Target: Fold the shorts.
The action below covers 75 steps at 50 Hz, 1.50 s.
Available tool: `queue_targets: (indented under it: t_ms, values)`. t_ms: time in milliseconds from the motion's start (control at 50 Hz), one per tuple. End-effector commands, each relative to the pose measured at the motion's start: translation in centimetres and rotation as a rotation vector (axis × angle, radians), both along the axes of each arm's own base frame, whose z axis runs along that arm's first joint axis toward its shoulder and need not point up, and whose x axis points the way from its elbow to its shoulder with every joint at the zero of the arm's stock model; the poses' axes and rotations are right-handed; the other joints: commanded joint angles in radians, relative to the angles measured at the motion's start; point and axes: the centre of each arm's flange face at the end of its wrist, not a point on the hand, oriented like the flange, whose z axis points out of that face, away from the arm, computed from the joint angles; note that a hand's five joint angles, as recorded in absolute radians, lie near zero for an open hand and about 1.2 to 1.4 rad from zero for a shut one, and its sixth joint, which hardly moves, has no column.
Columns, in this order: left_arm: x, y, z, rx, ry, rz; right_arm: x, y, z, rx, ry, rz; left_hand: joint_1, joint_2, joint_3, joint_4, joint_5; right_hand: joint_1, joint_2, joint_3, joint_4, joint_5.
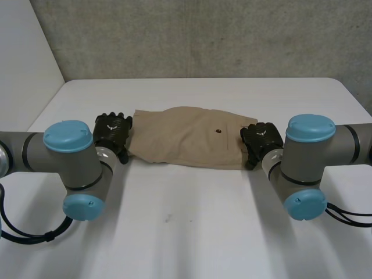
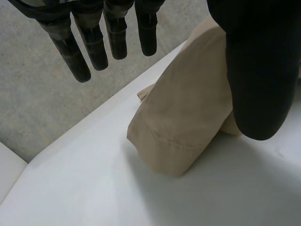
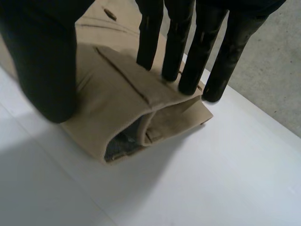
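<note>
Shorts [image 1: 186,136]: tan, folded, lying flat on the table [image 1: 192,226] between my two hands. My left hand [image 1: 112,132]: at one end of the shorts, fingers [image 2: 96,42] straight, slightly apart, clear of the cloth. My right hand [image 1: 261,139]: at the other end, fingers [image 3: 193,61] straight, tips on the cloth, thumb apart.

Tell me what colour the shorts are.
The shorts are plain tan; the head view shows it best.
</note>
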Motion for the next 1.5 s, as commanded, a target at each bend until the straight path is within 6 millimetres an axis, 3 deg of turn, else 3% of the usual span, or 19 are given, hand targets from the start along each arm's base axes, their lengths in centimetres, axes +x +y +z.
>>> queue_targets:
  t_ms: [20, 160, 400, 500, 580, 620, 660, 740, 840, 860, 960, 1000, 1020, 1080, 1160, 1200, 1380, 1440, 1500]
  values:
    - [0.2, -0.4, -0.3, 0.004, -0.003, 0.013, -0.5, -0.4, -0.1, -0.053, 0.102, 0.013, 0.002, 0.002, -0.007, 0.004, 0.018, 0.950, 0.878, 0.878, 0.884, 0.896]
    - [0.7, 0.1, 1.6, -0.017, 0.010, 0.020, -2.6, 0.4, 2.1, -0.097, 0.253, 0.023, -0.016, -0.015, -0.024, -0.014, 0.001, 0.950, 0.878, 0.878, 0.884, 0.896]
    - [2.2, 1.7, 7.3, -0.111, 0.053, 0.035, -10.3, -0.8, 5.4, -0.172, 0.522, -0.079, -0.069, -0.068, -0.077, -0.067, -0.052, 0.950, 0.878, 0.878, 0.884, 0.896]
    - [2.3, 2.2, 8.9, -0.143, 0.075, 0.031, -11.0, -1.6, 6.2, -0.219, 0.599, -0.081, -0.069, -0.068, -0.077, -0.067, -0.052, 0.950, 0.878, 0.878, 0.884, 0.896]
    - [1.9, 2.4, 9.3, -0.146, 0.113, 0.021, -10.5, -2.3, 7.5, -0.297, 0.657, -0.056, -0.069, -0.068, -0.077, -0.067, -0.052, 0.950, 0.878, 0.878, 0.884, 0.896]
    - [1.8, 2.4, 9.5, -0.148, 0.128, 0.020, -9.0, -2.1, 8.4, -0.355, 0.666, -0.008, -0.069, -0.068, -0.077, -0.067, -0.052, 0.950, 0.878, 0.878, 0.884, 0.896]
    - [1.6, 2.5, 9.8, -0.152, 0.141, 0.015, -7.0, -1.4, 9.2, -0.406, 0.650, 0.051, -0.069, -0.068, -0.077, -0.067, -0.052, 0.950, 0.878, 0.878, 0.884, 0.896]
    - [0.8, 2.7, 10.4, -0.170, 0.157, -0.007, -0.7, 1.0, 10.9, -0.550, 0.567, 0.219, -0.069, -0.068, -0.077, -0.067, -0.052, 0.950, 0.878, 0.878, 0.884, 0.896]
    - [-0.3, 3.3, 11.8, -0.203, 0.185, -0.036, 5.3, 4.2, 10.2, -0.629, 0.486, 0.359, -0.066, -0.065, -0.074, -0.064, -0.049, 0.950, 0.878, 0.878, 0.884, 0.896]
    - [-0.5, 3.5, 12.3, -0.213, 0.203, -0.042, 7.2, 5.7, 9.8, -0.641, 0.446, 0.411, -0.060, -0.059, -0.069, -0.058, -0.043, 0.950, 0.878, 0.878, 0.884, 0.896]
    - [-0.7, 3.8, 13.9, -0.234, 0.280, -0.055, 10.7, 9.5, 5.9, -0.551, 0.303, 0.582, -0.063, -0.062, -0.071, -0.061, -0.046, 0.950, 0.878, 0.878, 0.884, 0.896]
    - [-0.8, 3.9, 14.8, -0.247, 0.321, -0.060, 11.1, 10.4, 4.6, -0.496, 0.259, 0.630, -0.060, -0.059, -0.068, -0.058, -0.043, 0.950, 0.878, 0.878, 0.884, 0.896]
    - [-0.9, 3.9, 15.0, -0.249, 0.331, -0.063, 11.4, 11.3, 3.3, -0.425, 0.208, 0.664, -0.060, -0.059, -0.068, -0.058, -0.043, 0.666, 0.594, 0.595, 0.600, 0.612]
    - [-1.2, 3.9, 15.5, -0.258, 0.348, -0.071, 11.3, 11.5, 2.7, -0.358, 0.162, 0.658, -0.057, -0.056, -0.066, -0.055, -0.040, 0.262, 0.190, 0.190, 0.196, 0.208]
    - [-1.3, 3.8, 15.9, -0.269, 0.354, -0.075, 10.8, 10.9, 4.3, -0.312, 0.082, 0.566, -0.057, -0.056, -0.066, -0.055, -0.040, -0.079, -0.151, -0.150, -0.145, -0.133]
    - [-1.5, 3.6, 16.1, -0.275, 0.357, -0.077, 10.3, 10.3, 6.7, -0.314, 0.011, 0.488, -0.057, -0.056, -0.066, -0.055, -0.040, -0.266, -0.338, -0.338, -0.332, -0.320]
    - [-3.9, 3.6, 15.9, -0.258, 0.364, -0.128, 5.9, 6.9, 15.1, -0.285, -0.305, 0.280, -0.057, -0.056, -0.066, -0.055, -0.040, -0.272, -0.344, -0.343, -0.338, -0.326]
    - [-5.2, 4.0, 15.1, -0.216, 0.348, -0.154, 4.5, 5.5, 16.0, -0.249, -0.351, 0.232, -0.057, -0.056, -0.066, -0.055, -0.040, -0.272, -0.344, -0.343, -0.338, -0.326]
    - [-6.6, 4.8, 13.5, -0.144, 0.317, -0.185, 4.1, 4.5, 15.3, -0.197, -0.344, 0.212, -0.063, -0.062, -0.071, -0.061, -0.046, -0.272, -0.344, -0.343, -0.338, -0.326]
